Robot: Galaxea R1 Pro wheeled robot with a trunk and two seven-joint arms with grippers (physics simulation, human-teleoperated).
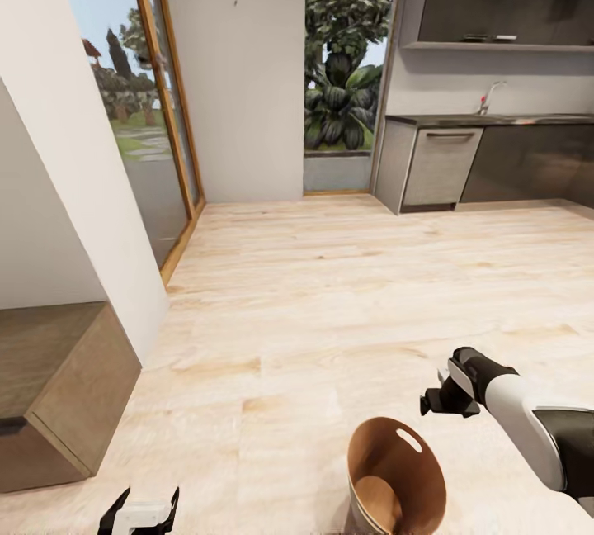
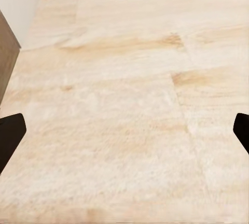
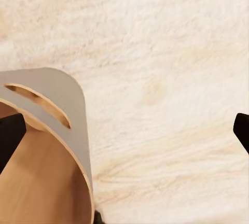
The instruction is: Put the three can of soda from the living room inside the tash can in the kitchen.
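A low wooden cabinet stands at the left edge of the head view, against a white wall. Beyond it are tall glass doors in a wood frame, with a garden outside. The pale wood floor runs across the room to the kitchen units at the far right: a steel appliance front, dark cabinets beside it, a dark counter and a chrome tap above.

The left gripper shows at the bottom edge of the head view, its two black fingers spread apart with nothing between them. In the left wrist view the fingertips sit at the two sides of the picture over bare floor, with the cabinet's corner at one side.

The bin stands on the floor near the bottom of the head view, right of centre. Its brown inside is bare as far as can be seen, and no soda can is visible. The oval hand slot is near its far rim.

The right gripper hangs just beyond the bin's far rim, above it and slightly to its right. Its jaws are spread wide and hold nothing. The right wrist view looks down on the bin: its grey outside, the slot and the brown inside lie by one fingertip, the other over floor.
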